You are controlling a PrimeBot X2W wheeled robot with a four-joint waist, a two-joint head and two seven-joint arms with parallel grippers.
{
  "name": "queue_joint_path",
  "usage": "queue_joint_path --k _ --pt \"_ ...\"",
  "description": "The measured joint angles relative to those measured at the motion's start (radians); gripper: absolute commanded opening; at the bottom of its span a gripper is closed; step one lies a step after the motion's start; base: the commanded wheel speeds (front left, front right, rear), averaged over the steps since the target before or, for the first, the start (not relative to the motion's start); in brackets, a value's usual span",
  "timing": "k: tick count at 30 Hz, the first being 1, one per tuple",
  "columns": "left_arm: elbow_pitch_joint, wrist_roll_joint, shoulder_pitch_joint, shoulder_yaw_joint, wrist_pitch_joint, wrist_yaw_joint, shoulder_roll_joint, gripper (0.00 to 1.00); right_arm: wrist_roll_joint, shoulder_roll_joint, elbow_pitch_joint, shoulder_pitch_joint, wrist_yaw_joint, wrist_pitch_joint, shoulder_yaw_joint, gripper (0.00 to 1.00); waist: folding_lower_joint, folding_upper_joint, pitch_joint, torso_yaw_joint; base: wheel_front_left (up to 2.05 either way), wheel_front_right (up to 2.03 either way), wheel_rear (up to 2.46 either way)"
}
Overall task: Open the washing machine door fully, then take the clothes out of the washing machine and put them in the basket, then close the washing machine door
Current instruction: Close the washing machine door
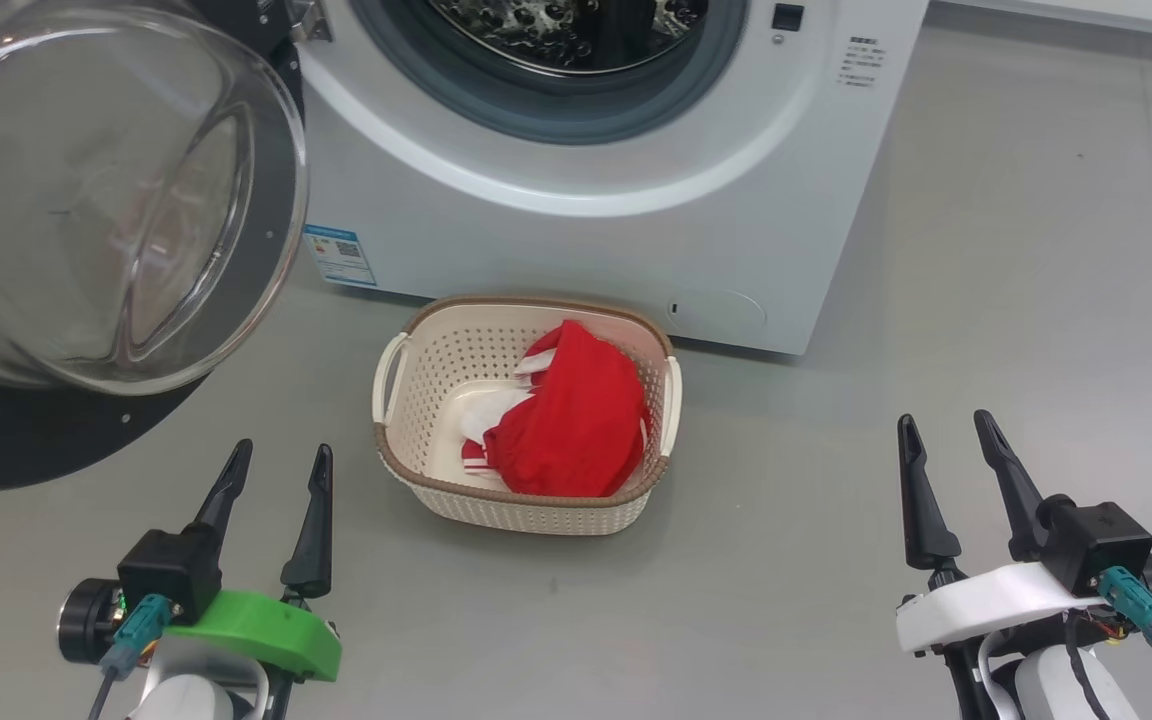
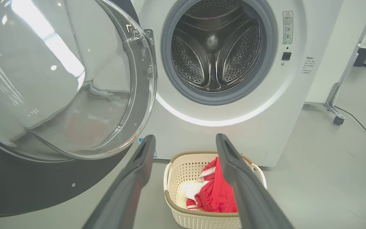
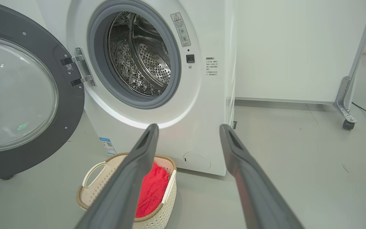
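The washing machine stands ahead with its steel drum showing no fabric inside. Its door is swung wide open to the left, glass bowl facing me. In front of the machine sits the cream basket holding the red clothes with white trim. My left gripper is open and empty at the lower left, short of the basket. My right gripper is open and empty at the lower right, well clear of the basket. In the wrist views, the door, basket and clothes lie beyond each arm's spread fingers.
Grey floor spreads to the right of the machine. A white wall panel on a metal leg with a castor stands behind on the right, with a black cable on the floor.
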Motion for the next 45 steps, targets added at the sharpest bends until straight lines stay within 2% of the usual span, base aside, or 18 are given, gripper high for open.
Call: queue_joint_path --k 8,19,25,30,45 --pt "0.0 0.0 0.0 0.002 0.0 0.004 -0.001 1.0 -0.01 -0.006 0.001 -0.001 0.003 0.0 0.007 1.0 0.0 0.0 0.007 0.089 0.0 0.0 0.0" --pt "0.013 -0.002 0.0 -0.005 0.0 0.005 -0.003 1.0 -0.01 -0.009 0.007 -0.001 0.009 0.0 0.013 1.0 0.0 0.0 0.003 0.249 0.0 0.0 0.0" --pt "0.014 -0.002 0.0 -0.004 0.0 0.005 -0.003 1.0 -0.019 -0.009 0.012 -0.002 0.014 0.0 0.031 1.0 0.0 0.0 0.001 0.31 0.0 0.0 0.0" --pt "0.013 -0.003 0.0 0.005 0.0 0.011 -0.005 1.0 -0.019 -0.009 0.022 -0.003 0.017 0.0 0.043 1.0 0.0 0.0 -0.003 0.339 0.0 0.0 0.0" --pt "0.007 -0.005 0.001 0.012 0.0 0.012 -0.006 1.0 -0.019 -0.008 0.032 -0.007 0.018 0.0 0.047 1.0 0.0 0.0 -0.014 0.364 0.0 0.0 0.0"
